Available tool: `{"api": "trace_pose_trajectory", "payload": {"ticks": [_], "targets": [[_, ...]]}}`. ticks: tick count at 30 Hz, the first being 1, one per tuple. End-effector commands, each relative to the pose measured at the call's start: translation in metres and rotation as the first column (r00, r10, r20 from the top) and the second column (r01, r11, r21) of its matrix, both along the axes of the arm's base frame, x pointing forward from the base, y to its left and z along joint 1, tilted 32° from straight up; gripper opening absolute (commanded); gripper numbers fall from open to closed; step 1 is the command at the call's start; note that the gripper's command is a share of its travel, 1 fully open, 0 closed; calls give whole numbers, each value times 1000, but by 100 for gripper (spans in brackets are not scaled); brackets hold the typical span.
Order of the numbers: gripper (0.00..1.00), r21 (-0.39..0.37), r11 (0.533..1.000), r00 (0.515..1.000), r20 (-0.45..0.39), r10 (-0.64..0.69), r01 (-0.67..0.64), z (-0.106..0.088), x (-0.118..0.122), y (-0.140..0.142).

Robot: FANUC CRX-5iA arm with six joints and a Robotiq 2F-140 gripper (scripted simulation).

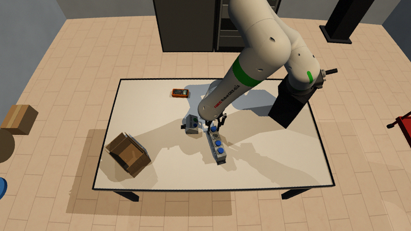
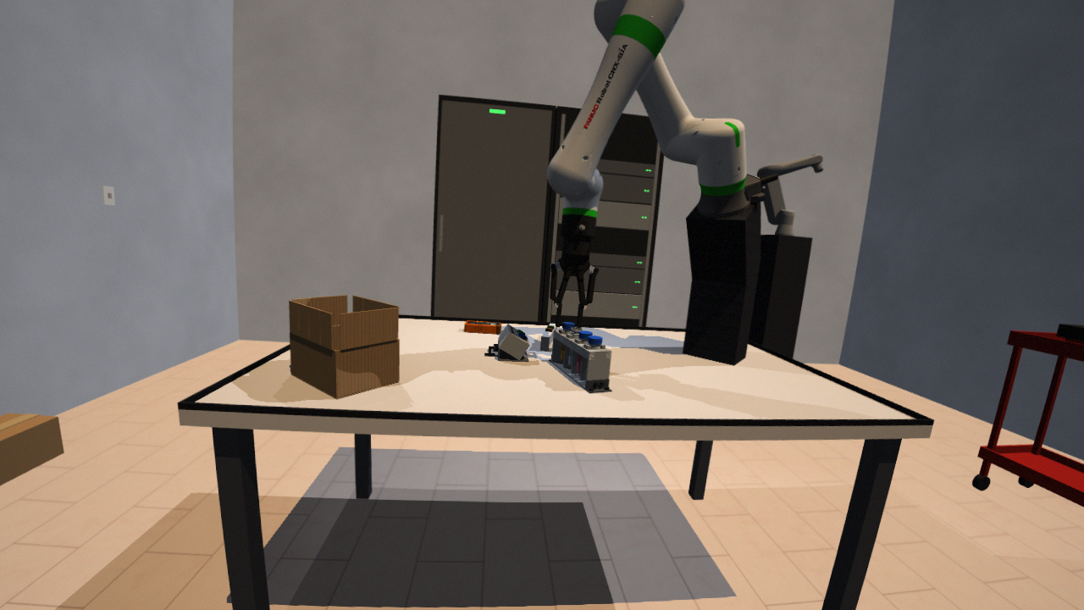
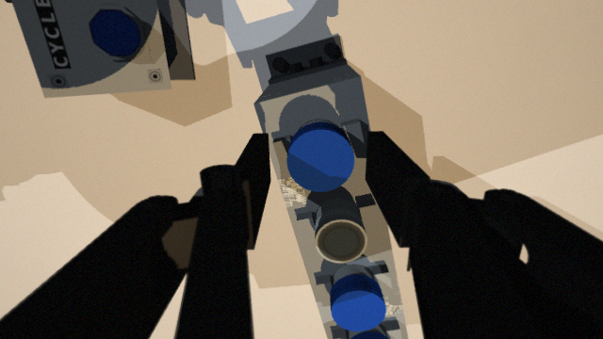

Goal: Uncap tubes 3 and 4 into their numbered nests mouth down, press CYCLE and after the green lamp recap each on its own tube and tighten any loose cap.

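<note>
Pincer open, fingers straddling the blue cap without contact; next tube in the station uncapped.

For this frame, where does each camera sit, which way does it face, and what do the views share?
Top: high above the room, looking down on the table; the arm's white links show.
Exterior: standing height beyond the table's far side, facing the arm's black pedestal and the cabinets; most of the arm shows.
Wrist: on the arm's end, looking down between the open gripper at a blue cap.
Shared: all three show the tube rack and key housing.
</note>
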State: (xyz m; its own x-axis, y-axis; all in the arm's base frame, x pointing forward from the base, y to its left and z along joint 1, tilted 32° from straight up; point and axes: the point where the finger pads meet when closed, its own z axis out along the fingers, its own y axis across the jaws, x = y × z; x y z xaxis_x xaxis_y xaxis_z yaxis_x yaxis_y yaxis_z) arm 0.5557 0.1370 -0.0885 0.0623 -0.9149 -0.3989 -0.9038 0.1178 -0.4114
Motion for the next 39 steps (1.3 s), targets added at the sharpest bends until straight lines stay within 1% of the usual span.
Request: {"api": "trace_pose_trajectory", "payload": {"ticks": [1,11,12,26,29,32,35,39], "targets": [[41,52,970,964,-137,-229,238,1,0,0],[41,54,966,959,-145,-242,252,1,0,0],[30,54,966,959,-145,-242,252,1,0,0],[30,55,966,959,-145,-242,252,1,0,0],[30,5,992,989,-84,-125,126,1,0,0],[30,-52,999,1000,-29,-1,0,1,0,0],[30,-114,986,992,19,126,-123,1,0,0],[30,-202,941,955,67,289,-271,1,0,0]]}}
